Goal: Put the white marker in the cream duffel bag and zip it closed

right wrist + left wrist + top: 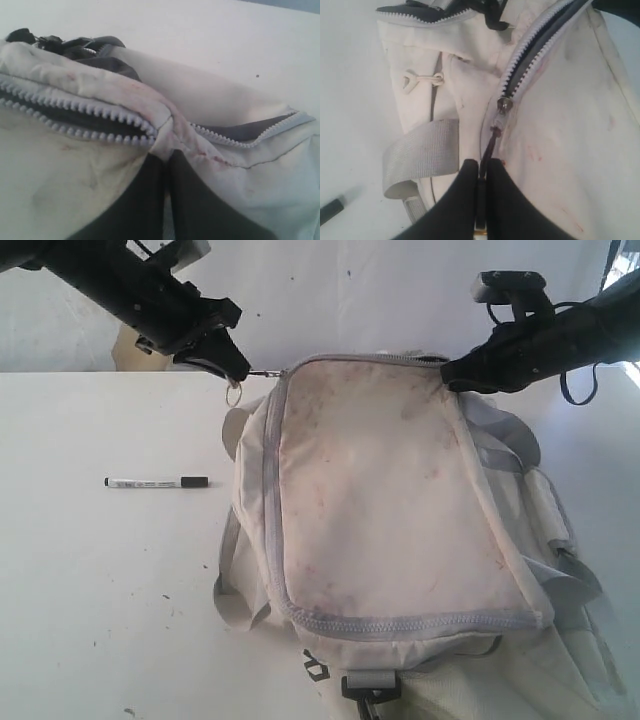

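Exterior view: cream duffel bag (390,500) fills centre to lower right of frame, lying on the white worktop (90,590). White marker (150,482) lies flat on the worktop at mid-left, outside the bag and apart from it, black cap toward the bag. I see the left fingers (465,192) closed on the dark zipper pull (492,140) at the bag's upper-left corner; the zipper gapes open beyond the slider. Right fingers (142,200) pinched shut on the bag's fabric rim beside the zipper teeth, upper right of frame.
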`<state>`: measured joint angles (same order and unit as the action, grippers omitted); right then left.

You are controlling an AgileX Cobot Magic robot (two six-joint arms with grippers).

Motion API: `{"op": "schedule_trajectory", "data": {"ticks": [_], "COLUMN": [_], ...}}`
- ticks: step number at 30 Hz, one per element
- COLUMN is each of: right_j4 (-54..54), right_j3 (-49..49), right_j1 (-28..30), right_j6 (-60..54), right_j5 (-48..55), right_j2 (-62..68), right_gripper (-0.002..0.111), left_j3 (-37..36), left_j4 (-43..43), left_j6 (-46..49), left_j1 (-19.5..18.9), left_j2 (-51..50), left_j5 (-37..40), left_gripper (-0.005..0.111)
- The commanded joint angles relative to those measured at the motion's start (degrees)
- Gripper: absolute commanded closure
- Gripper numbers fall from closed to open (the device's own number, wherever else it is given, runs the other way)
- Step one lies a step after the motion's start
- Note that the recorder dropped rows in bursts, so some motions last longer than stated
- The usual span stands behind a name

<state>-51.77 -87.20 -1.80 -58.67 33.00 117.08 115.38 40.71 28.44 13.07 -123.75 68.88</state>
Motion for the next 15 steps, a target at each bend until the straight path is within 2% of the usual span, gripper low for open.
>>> {"op": "schedule_trajectory", "data": {"ticks": [1,11,15], "right_j4": [0.3,-0.2,-0.2], "right_j3": [0.0,0.0,0.0], "right_j1": [0.7,0.7,0.7], "right_j6": [7.0,15.3,16.7], "right_j5": [-4.2,-9.1,-9.7], "right_j2": [-0.6,-0.6,-0.4], "right_gripper": [0.108,0.108,0.108], "left_j3": [-2.1,-12.5,-14.8], "left_j4": [-1.2,8.8,9.1], "left_j6": [-1.2,0.5,0.7], "left_j1": [-0.3,-0.3,-0.4], "left_j2": [1.3,1.5,2.0], "left_j5": [1.1,1.1,1.1], "left_gripper": [0.107,0.107,0.107]}}
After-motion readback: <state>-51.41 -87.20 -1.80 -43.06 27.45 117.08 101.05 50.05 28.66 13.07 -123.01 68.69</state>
